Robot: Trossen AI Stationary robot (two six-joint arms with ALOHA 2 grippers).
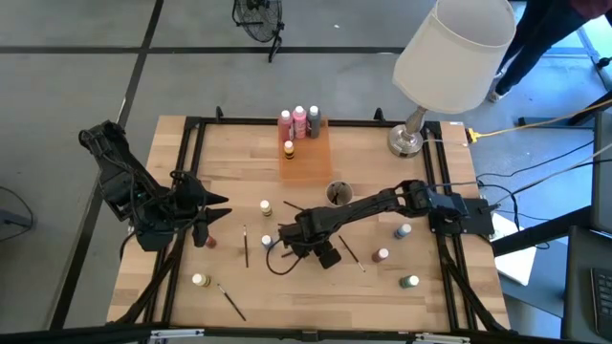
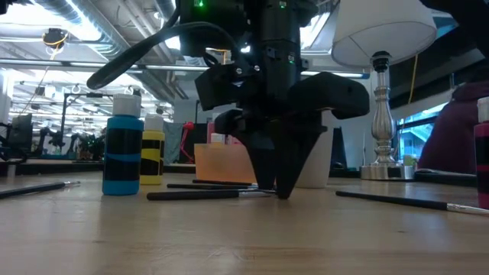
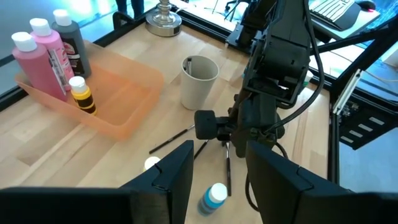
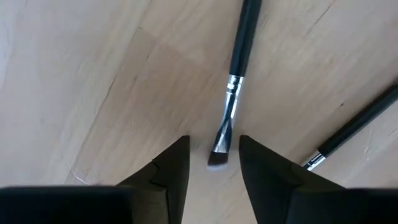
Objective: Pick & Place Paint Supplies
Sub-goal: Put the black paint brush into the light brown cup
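Four paint bottles (image 1: 299,122) are being kept in the orange tray (image 1: 306,160) near the desk's far edge, while other bottles and brushes are being left scattered toward the near edge. A paintbrush (image 4: 235,78) at mid-desk is being straddled, bristle end between parted fingers, by the right gripper (image 4: 213,163), not yet clamped. The left gripper (image 3: 217,171) is being held parted and empty near the left edge.

Robotics lab: framed workbench (image 1: 239,153), exposed ceiling ducts (image 2: 69,30).
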